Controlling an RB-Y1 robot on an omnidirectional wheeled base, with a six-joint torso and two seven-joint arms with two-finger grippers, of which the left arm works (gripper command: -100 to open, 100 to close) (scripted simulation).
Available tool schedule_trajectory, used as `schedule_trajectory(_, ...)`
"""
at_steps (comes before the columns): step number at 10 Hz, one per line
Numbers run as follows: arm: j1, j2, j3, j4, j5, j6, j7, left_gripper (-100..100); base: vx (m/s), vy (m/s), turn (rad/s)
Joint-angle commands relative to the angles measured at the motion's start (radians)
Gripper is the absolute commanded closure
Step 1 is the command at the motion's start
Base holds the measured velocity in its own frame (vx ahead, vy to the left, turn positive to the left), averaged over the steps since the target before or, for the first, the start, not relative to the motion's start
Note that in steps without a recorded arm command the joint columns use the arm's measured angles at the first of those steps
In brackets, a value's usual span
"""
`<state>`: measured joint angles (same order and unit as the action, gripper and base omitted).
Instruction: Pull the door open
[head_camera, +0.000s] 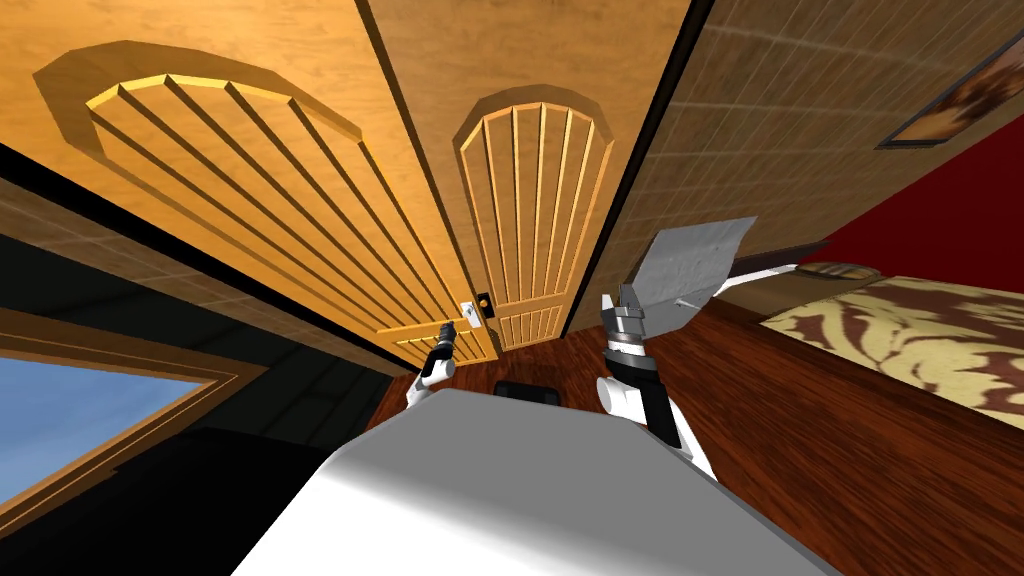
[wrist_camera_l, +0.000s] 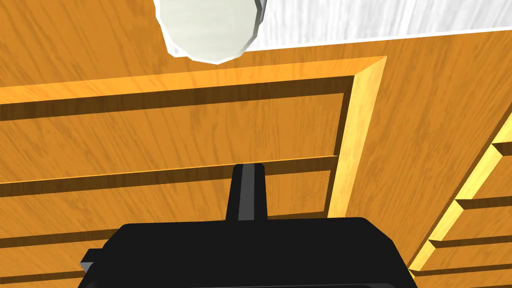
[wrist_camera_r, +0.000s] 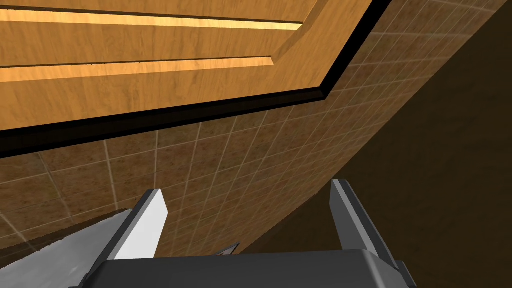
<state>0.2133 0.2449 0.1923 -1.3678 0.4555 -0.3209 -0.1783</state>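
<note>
Door (wrist_camera_l: 175, 130) is judged rigid, heavy; hold is advised at pale knob (wrist_camera_l: 210, 30). Left gripper (wrist_camera_l: 246, 167) jaws are clenched empty; right gripper (wrist_camera_r: 245, 195) released.

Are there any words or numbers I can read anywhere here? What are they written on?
There is nothing to read in these pictures.
Wooden door: only carved grooves, no writing.
Door handle: plain white, no label.
Framed picture on the wall: too blurred to show any text.
Bed cover: a leafy pattern, not letters.
</note>
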Motion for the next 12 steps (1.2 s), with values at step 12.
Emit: schedule_trajectory(12,0.014,0.003,-0.004,0.005,0.001,-0.010,0.006,-100,-0.037,0.003,-0.006)
